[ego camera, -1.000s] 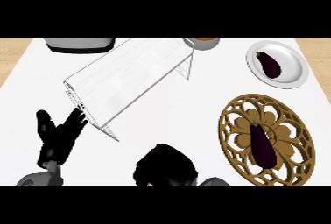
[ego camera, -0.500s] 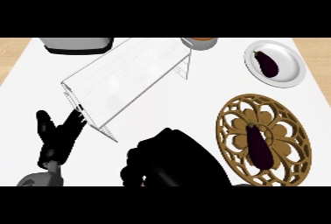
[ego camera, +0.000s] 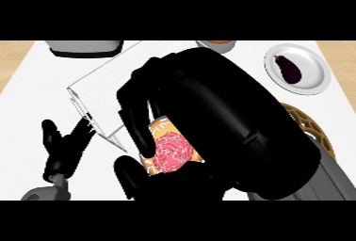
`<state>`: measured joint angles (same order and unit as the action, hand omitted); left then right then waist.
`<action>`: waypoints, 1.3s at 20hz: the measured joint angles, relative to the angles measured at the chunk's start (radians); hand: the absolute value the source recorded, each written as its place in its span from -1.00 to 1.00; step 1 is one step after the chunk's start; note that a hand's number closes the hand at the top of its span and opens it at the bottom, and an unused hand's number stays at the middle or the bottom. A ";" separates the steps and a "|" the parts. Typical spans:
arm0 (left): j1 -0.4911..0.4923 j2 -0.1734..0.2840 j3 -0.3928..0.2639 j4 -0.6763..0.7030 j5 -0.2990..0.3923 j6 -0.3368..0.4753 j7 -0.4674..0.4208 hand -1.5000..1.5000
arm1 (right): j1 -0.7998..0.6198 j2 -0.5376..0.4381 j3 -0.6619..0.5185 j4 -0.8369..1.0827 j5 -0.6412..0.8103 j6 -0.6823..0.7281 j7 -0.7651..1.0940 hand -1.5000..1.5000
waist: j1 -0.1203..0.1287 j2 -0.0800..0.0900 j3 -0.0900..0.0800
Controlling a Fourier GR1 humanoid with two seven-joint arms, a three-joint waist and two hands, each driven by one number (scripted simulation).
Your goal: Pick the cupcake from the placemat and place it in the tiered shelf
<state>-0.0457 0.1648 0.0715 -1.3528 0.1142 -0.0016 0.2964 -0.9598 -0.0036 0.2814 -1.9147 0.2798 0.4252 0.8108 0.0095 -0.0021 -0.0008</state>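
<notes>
My right hand fills the middle of the head view, raised close under the camera, with fingers and thumb curled round the cupcake. The cupcake has pink sprinkled frosting and an orange wrapper. The hand hangs over the right side of the clear tiered shelf and hides much of it. The brown patterned placemat shows only as a sliver at the right, behind the hand. My left hand rests open at the lower left, fingers up.
A white plate with a dark eggplant sits at the back right. A grey appliance stands at the back left, and a small brown-topped cup at the back centre.
My right hand has risen toward the camera and moved left and forward over the shelf's right side; the cupcake now shows in its grasp. The left hand has stayed put.
</notes>
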 measured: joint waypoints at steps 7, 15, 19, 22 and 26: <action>-0.018 0.007 0.011 0.004 0.004 -0.008 0.009 0.00 | -0.249 -0.005 -0.143 0.260 -0.008 -0.061 -0.019 1.00 | 0.005 0.003 0.000; -0.009 0.011 0.012 -0.006 0.002 -0.018 0.009 0.00 | -0.422 -0.050 -0.238 0.595 0.014 -0.058 -0.206 1.00 | 0.010 0.005 0.000; -0.030 0.011 0.020 0.026 0.001 -0.020 0.001 0.00 | -0.466 -0.047 -0.229 0.738 0.046 -0.060 -0.316 1.00 | 0.010 0.007 0.000; -0.022 -0.003 0.007 0.015 -0.013 -0.010 -0.003 0.00 | -0.487 -0.051 -0.219 0.848 0.085 -0.078 -0.418 1.00 | 0.014 0.008 0.000; -0.032 0.001 0.011 0.009 -0.006 -0.016 0.011 0.00 | -0.543 -0.031 -0.216 0.996 0.137 -0.134 -0.507 1.00 | 0.018 0.009 -0.001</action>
<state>-0.0774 0.1656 0.0829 -1.3435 0.1080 -0.0176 0.3077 -1.5027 -0.0349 0.0649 -0.9189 0.4169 0.2914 0.3041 0.0278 0.0068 -0.0014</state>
